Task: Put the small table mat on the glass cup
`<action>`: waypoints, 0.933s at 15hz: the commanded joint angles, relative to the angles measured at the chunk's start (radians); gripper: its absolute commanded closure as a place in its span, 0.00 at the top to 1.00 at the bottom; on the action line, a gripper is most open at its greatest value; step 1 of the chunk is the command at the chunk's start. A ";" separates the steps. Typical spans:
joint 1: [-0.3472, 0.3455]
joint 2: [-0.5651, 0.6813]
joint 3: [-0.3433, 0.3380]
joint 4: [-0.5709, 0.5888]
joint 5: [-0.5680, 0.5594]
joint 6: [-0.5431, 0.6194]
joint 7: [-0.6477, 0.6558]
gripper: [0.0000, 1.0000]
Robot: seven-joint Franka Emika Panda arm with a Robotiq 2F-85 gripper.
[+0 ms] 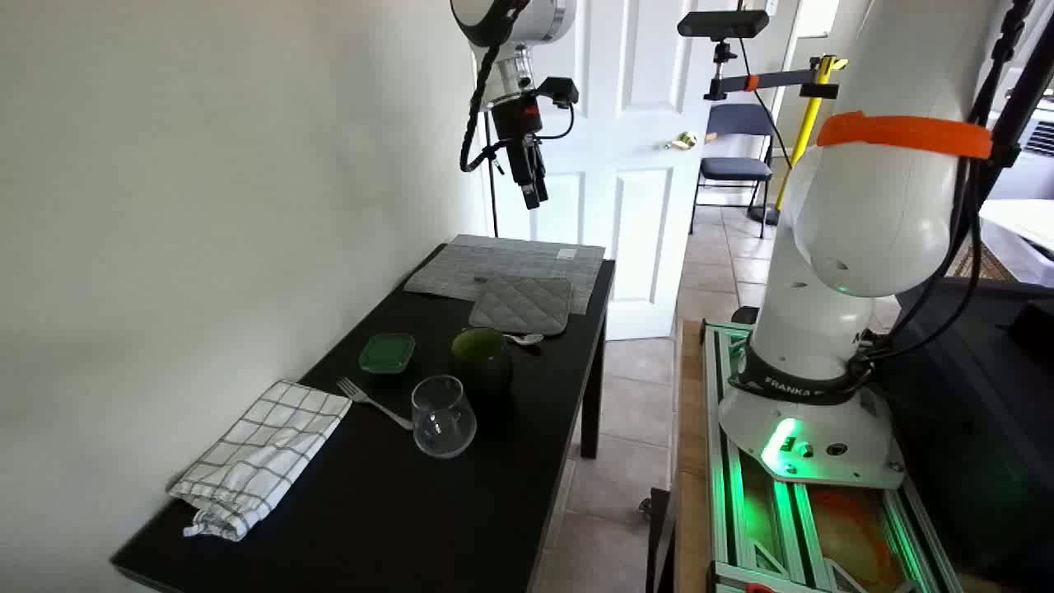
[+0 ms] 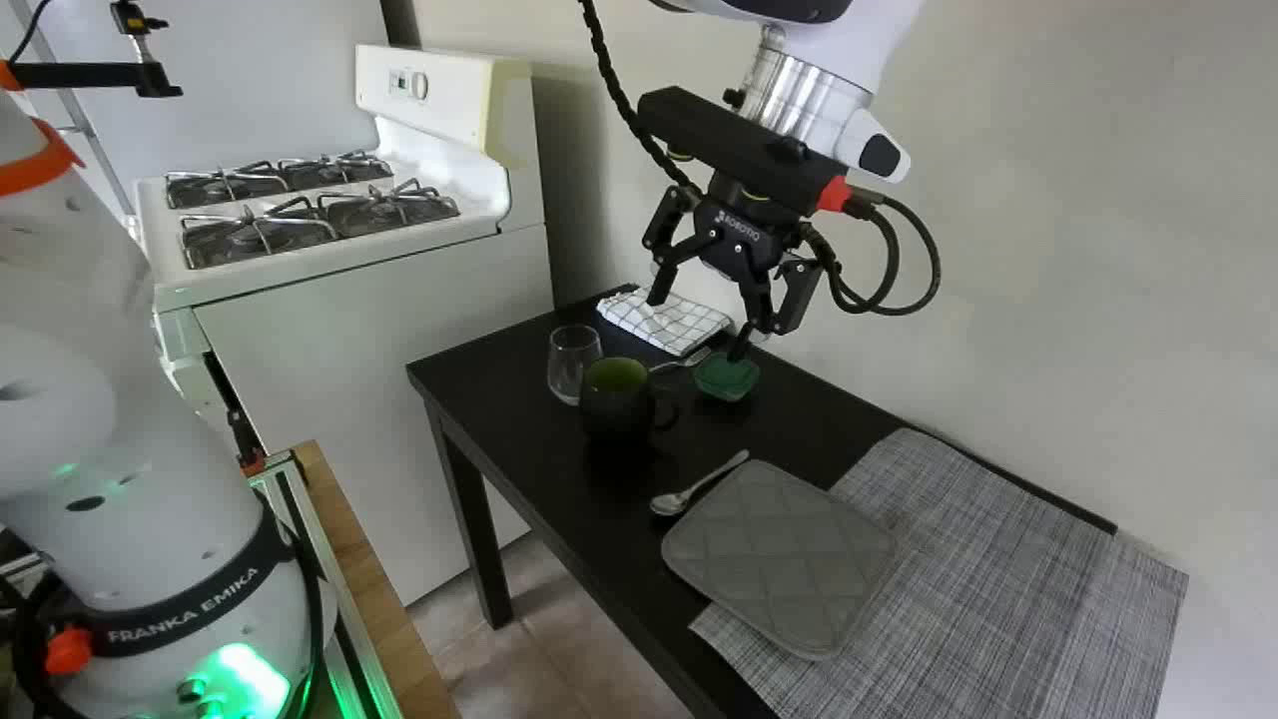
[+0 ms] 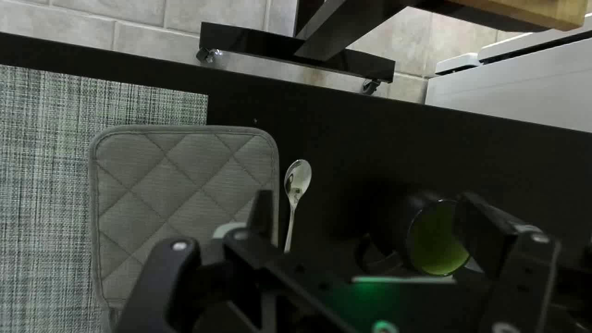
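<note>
The small table mat is a grey quilted pad with rounded corners. It lies flat, partly over a larger woven mat, in both exterior views (image 1: 527, 303) (image 2: 784, 559) and the wrist view (image 3: 180, 180). The clear glass cup stands upright on the black table beside the mug in both exterior views (image 1: 445, 422) (image 2: 573, 364). I cannot make it out in the wrist view. My gripper (image 2: 701, 318) is open and empty, in the air above the table. It also shows in an exterior view (image 1: 535, 198) and the wrist view (image 3: 367, 212), its fingers spread between the mat and the mug.
A dark mug (image 2: 617, 407) with a green inside stands beside the glass. A spoon (image 3: 297, 181) lies between mug and small mat. A green container (image 1: 387, 354), a fork (image 1: 377, 403) and a checked cloth (image 1: 265, 453) lie wall-side. The large woven mat (image 2: 1038, 599) covers one end.
</note>
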 commanded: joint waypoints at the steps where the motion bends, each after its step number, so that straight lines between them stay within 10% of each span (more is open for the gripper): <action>1: -0.037 0.002 0.036 0.001 0.004 -0.001 -0.003 1.00; 14: -0.237 0.247 -0.022 0.088 0.085 0.289 -0.206 1.00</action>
